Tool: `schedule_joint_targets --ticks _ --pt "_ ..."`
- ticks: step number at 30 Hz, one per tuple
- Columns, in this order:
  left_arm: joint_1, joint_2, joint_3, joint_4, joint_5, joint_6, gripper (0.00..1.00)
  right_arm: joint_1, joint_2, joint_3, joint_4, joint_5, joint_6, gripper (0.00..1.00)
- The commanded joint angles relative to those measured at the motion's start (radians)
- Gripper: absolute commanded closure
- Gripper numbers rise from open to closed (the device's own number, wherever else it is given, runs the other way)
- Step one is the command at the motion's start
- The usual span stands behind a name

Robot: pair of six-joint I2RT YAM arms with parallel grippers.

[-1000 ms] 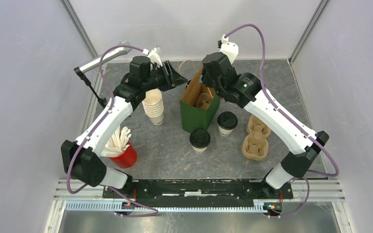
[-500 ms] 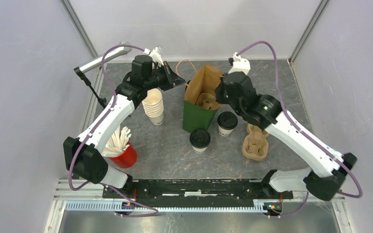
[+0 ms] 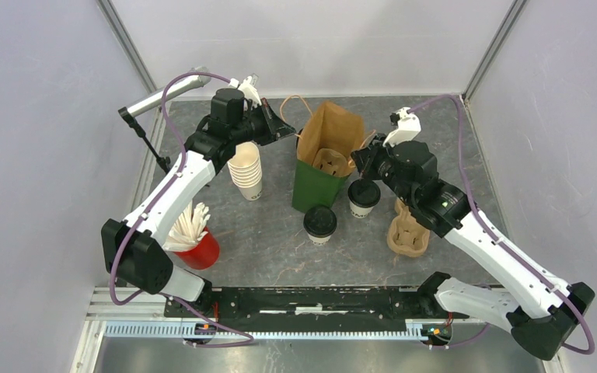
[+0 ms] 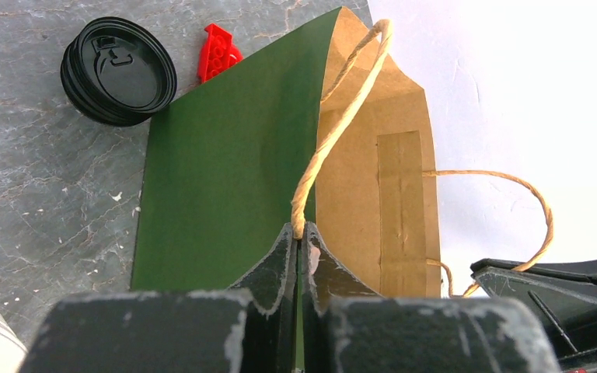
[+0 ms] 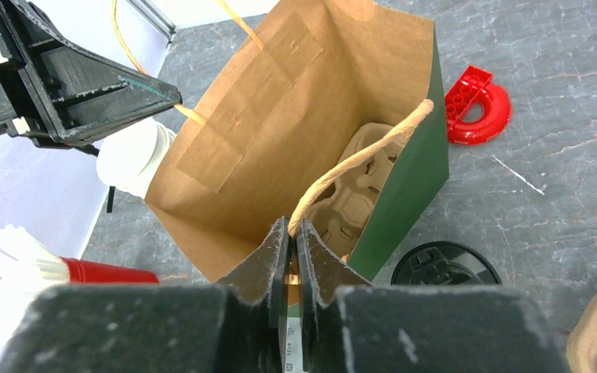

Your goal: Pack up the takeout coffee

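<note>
Fingers of left gripper (image 4: 301,233) and right gripper (image 5: 294,227) tight on one bag's (image 3: 316,189) two handles (image 4: 336,128) (image 5: 357,154); two lidded cups (image 3: 320,225) (image 3: 364,198) outside.

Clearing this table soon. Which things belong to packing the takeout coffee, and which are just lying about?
For the job: nearer lidded cup, farther lidded cup, green paper bag with a cup carrier inside, left gripper and right gripper pinching its handles.
Lying about: stack of lidless cups, red cup of white sticks, spare carrier, red plastic piece.
</note>
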Motion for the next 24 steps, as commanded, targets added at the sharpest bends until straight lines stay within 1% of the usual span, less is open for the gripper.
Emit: schedule_joint_targets --ticks 1,4,8,12,14,15,17,21,24 --pt "0.0 -0.001 0.033 -0.002 -0.009 0.012 0.98 -0.034 -0.045 -0.041 0.074 -0.014 0.007 0.92" --pt "-0.001 -0.008 0.026 -0.009 -0.016 0.021 0.98 -0.082 -0.059 -0.05 0.073 -0.047 0.007 0.99" --pt "0.0 -0.009 0.023 -0.014 -0.009 0.03 0.98 -0.131 -0.07 -0.067 0.096 -0.121 -0.012 0.98" --pt "-0.001 -0.009 0.017 -0.013 -0.003 0.027 0.98 -0.18 -0.077 -0.139 0.174 -0.263 0.014 0.97" --pt "-0.001 -0.009 0.016 -0.013 -0.004 0.028 0.98 -0.191 -0.08 -0.183 0.193 -0.267 0.045 0.97" --pt "0.0 -0.01 0.015 -0.015 -0.004 0.027 0.98 -0.196 -0.089 -0.216 0.211 -0.3 0.058 0.97" --pt "0.0 -0.01 0.015 -0.013 -0.004 0.026 0.98 -0.204 -0.097 -0.264 0.237 -0.316 0.084 0.97" --pt "-0.001 -0.009 0.016 -0.015 -0.001 0.021 0.98 -0.21 -0.094 -0.298 0.224 -0.304 0.101 0.97" --pt "-0.002 -0.008 0.018 -0.019 -0.001 0.02 0.98 -0.212 -0.091 -0.322 0.258 -0.308 0.109 0.96"
